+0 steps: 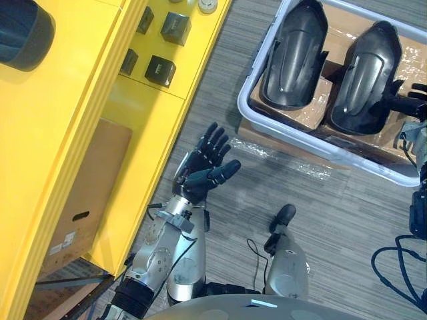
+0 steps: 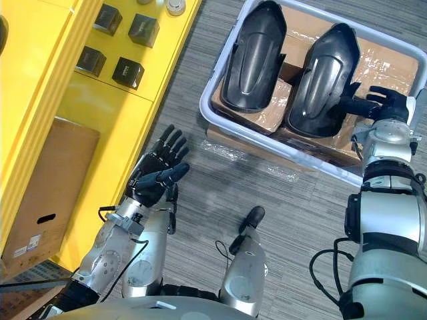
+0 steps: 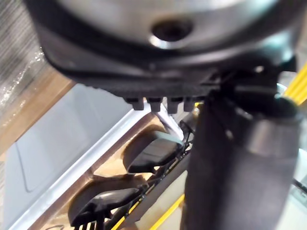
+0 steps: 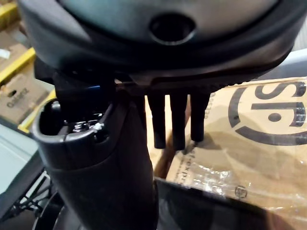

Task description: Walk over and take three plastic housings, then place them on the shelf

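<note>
Two black plastic housings lie side by side on cardboard in a pale grey bin on the floor: the left housing and the right housing. My right hand reaches into the bin from the right. Its fingers are straight and its fingertips are at the right housing's edge, without curling round it. My left hand hovers open over the carpet between the yellow shelf and the bin, holding nothing. The left wrist view looks past that hand to the housings in the bin.
Several small black boxes sit on the yellow shelf's lower level, and a dark rounded part lies on its top at the left. A cardboard box stands under the shelf. Flat wrapped cardboard pokes out beneath the bin.
</note>
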